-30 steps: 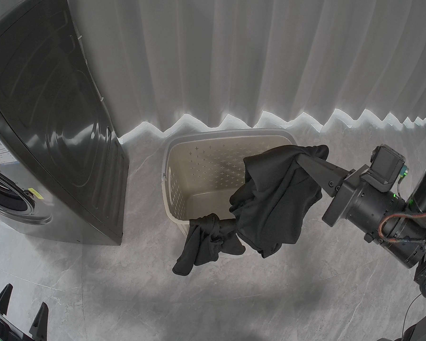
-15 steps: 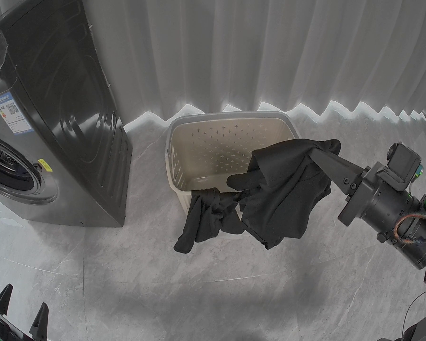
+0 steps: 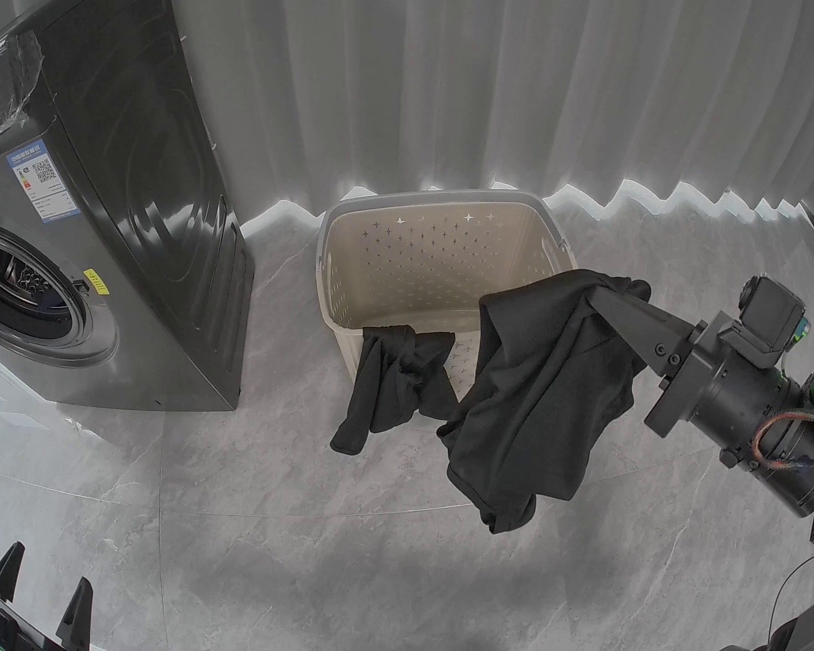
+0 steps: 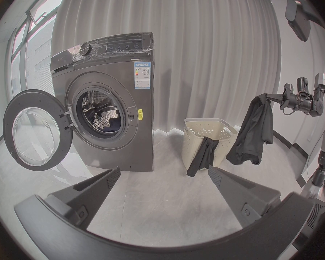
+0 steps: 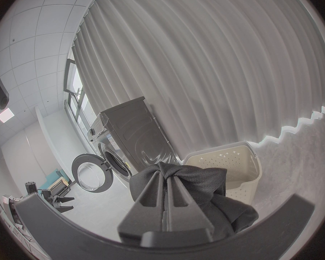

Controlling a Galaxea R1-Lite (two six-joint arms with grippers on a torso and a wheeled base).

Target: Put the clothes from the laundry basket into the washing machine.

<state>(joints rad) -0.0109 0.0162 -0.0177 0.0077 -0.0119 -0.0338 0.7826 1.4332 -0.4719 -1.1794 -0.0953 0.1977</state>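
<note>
The clothes are two dark pieces. The hanging garment (image 3: 538, 400) is caught by a bunched edge in your right claw (image 3: 601, 298), at 3 o'clock in the head view, with the fingers pressed together on the cloth. It dangles beside the right front corner of the laundry basket (image 3: 335, 255) and appears to hang clear of the floor (image 3: 244, 517). The draped garment (image 3: 391, 382) lies over the basket's front rim near the picture's centre, most of it trailing down the outside wall towards 6 o'clock. The washing machine (image 3: 108, 228) stands at 9 o'clock with its door (image 4: 36, 129) swung wide. Your left claw (image 3: 47, 570) sits low at 7 o'clock, fingers spread and holding nothing.

Expect both pieces to be light, limp and floppy. The held one will likely swing as you carry it, and its low hem could drag or snag on the drum opening, so keep it high. For the draped piece, take the thick bunch where it crosses the rim, not a loose tail, which would probably slip or unfold.
</note>
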